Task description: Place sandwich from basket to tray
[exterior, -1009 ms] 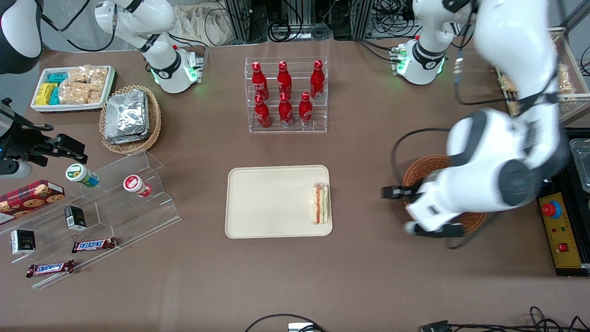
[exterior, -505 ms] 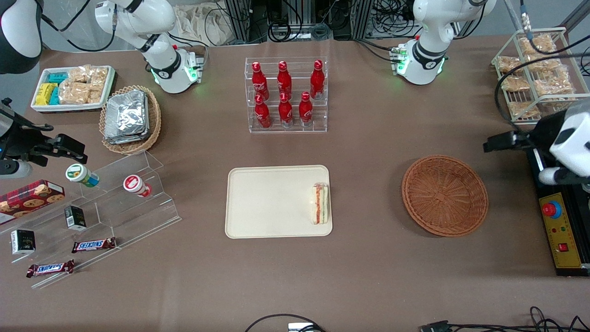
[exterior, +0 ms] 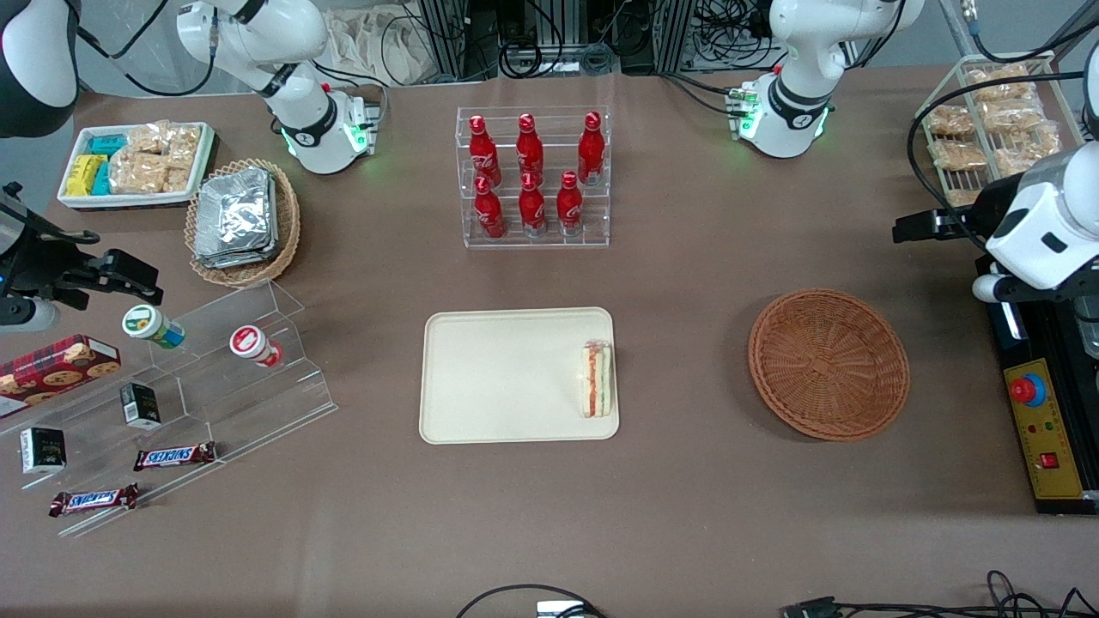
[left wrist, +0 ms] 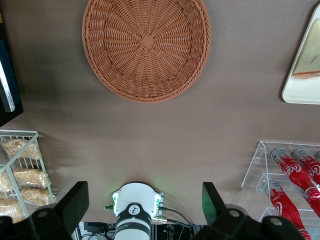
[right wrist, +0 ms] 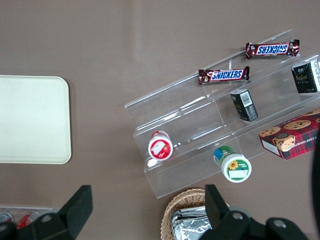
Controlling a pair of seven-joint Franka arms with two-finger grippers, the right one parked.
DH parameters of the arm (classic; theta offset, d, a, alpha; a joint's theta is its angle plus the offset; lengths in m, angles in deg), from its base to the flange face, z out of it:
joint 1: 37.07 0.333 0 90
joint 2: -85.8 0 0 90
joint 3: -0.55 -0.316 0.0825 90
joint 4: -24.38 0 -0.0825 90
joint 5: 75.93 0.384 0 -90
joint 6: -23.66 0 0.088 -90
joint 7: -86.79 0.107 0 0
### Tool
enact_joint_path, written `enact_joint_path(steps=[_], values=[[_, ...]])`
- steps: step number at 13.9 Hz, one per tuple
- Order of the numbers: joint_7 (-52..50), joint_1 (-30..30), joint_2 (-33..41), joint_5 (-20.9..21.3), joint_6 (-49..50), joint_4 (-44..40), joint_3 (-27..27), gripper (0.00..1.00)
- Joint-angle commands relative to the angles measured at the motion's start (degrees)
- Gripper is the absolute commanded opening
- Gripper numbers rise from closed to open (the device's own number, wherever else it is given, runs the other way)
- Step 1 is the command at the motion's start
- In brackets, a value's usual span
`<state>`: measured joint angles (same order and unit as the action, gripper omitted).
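Black end effector (left wrist: 141, 210) spread wide, empty, above table

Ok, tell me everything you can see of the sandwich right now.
The sandwich is a small wedge of white bread with orange-red and green filling stripes showing along its upturned cut edge. It lies on the cream tray, against the rim nearest the empty wicker basket, long side parallel to that rim. Nothing else touches it. In the left wrist view only a sliver of it shows. The tool is open, well away at the working arm's end of the table, farther from the front camera than the basket.
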<state>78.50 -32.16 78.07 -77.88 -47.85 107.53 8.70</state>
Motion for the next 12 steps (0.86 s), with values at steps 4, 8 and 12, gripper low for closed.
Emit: enact_joint_path(steps=[4,8,12], values=[[1.5,0.4,9.6,2.1,-10.1,13.2,0.5,1.0],[2.1,0.4,10.8,2.5,-13.7,13.4,0.6,1.0],[2.1,0.5,10.6,2.5,-13.7,13.4,0.5,1.0]])
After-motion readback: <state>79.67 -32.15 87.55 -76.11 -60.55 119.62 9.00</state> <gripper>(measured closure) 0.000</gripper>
